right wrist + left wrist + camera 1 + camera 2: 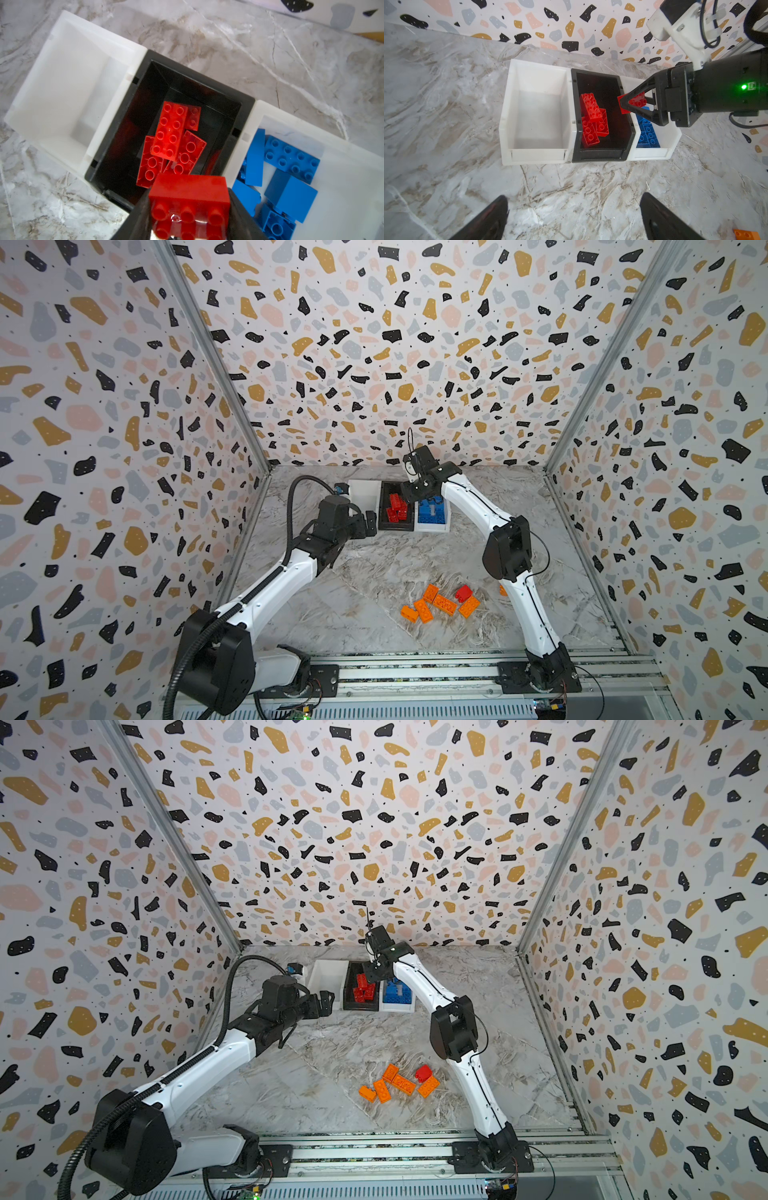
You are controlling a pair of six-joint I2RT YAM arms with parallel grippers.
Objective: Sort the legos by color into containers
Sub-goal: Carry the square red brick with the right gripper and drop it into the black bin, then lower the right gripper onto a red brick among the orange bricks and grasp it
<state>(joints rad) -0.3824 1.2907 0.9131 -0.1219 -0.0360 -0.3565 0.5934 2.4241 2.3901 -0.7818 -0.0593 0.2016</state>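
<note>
Three containers stand in a row at the back. The left white bin [362, 489] [537, 116] holds nothing. Red legos [395, 506] [170, 133] lie in the black bin [395, 527] [247, 104]. Blue legos [430, 512] [291, 158] fill the right white bin [434, 528]. My right gripper [409, 493] [188, 199] hangs over the black bin's right side, shut on a red lego [189, 187] [638, 101]. My left gripper [370, 522] [574, 199] is open over bare table, in front of the left white bin.
Several orange legos [440, 605] [399, 1085] and one red lego [463, 593] lie loose on the marble table near the front, beside the right arm. Another orange lego [503, 590] peeks out from behind that arm. Patterned walls close in three sides.
</note>
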